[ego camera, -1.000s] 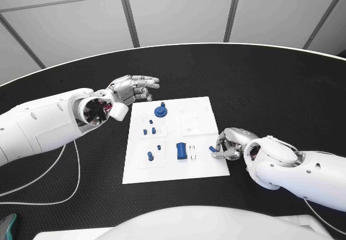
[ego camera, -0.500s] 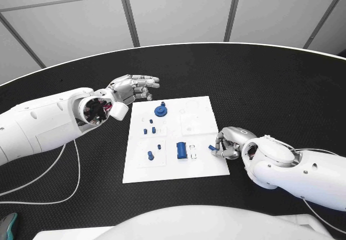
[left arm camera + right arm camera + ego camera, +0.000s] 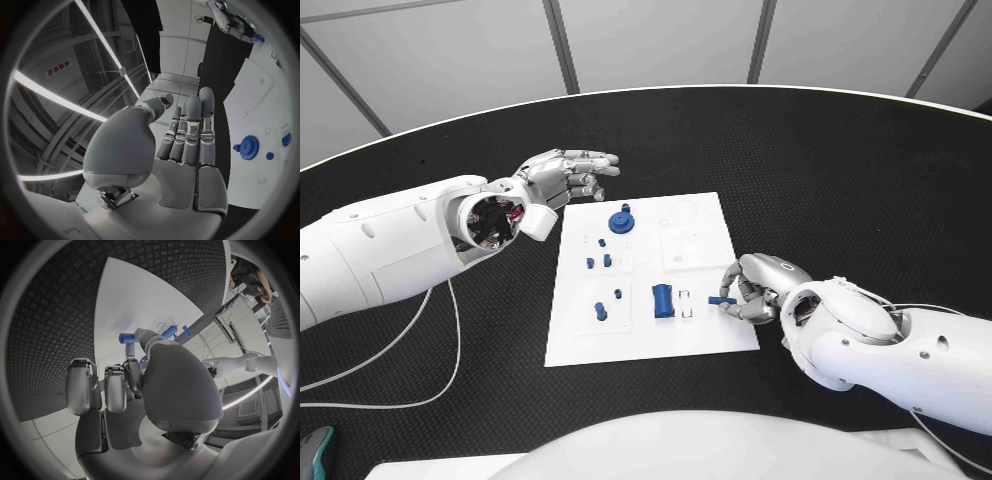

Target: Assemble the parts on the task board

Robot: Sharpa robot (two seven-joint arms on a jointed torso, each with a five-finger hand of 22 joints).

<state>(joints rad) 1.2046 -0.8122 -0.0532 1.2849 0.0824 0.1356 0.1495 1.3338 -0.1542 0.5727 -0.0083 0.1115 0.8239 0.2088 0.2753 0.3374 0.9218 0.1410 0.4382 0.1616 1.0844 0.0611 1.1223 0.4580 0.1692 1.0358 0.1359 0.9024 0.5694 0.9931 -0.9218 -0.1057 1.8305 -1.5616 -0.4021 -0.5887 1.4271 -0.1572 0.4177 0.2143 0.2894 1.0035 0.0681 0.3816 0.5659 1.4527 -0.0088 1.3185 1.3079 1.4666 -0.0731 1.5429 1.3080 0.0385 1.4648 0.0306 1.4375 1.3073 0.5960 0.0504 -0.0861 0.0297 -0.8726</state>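
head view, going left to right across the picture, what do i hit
left hand → blue gear on the task board → blue block → small blue part pinched by the right hand

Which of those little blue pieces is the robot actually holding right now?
The small blue peg at the board's right edge, pinched in the right hand. The other blue pieces, like the gear and the block, lie untouched on the white task board.

the right hand (image 3: 759,288) hides only one end of the small blue part (image 3: 720,299) its fingers (image 3: 130,371) pinch.
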